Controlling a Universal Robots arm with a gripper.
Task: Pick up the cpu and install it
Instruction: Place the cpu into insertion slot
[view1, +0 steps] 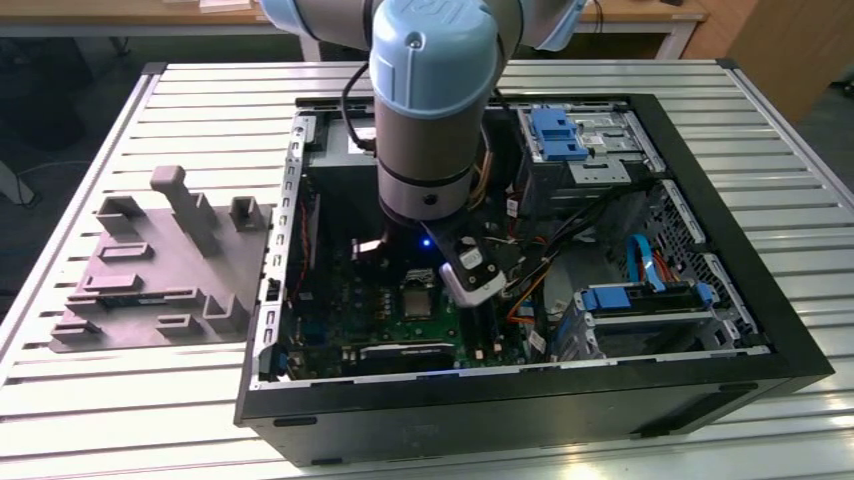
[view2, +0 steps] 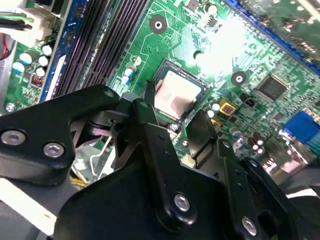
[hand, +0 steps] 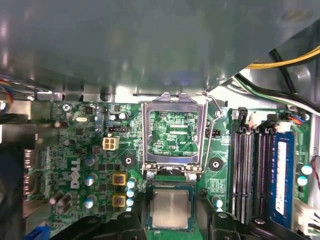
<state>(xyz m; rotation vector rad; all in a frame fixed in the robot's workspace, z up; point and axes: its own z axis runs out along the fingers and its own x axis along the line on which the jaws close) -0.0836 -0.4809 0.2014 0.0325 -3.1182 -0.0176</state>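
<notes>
Cpu (hand: 171, 209) in socket (hand: 170, 187), fingers (view2: 150, 130) spread.
You see the cpu lying flat between the fingers, which stand apart on either side of it; the frame (hand: 172, 98) is hinged up beyond them.

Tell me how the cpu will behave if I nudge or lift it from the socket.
Probably rigid and light: the cpu is a flat square with a metal lid. The smooth lid looks slippery, so edges likely grip better. It sits recessed in the socket, so a sideways push would likely not slide it.
</notes>
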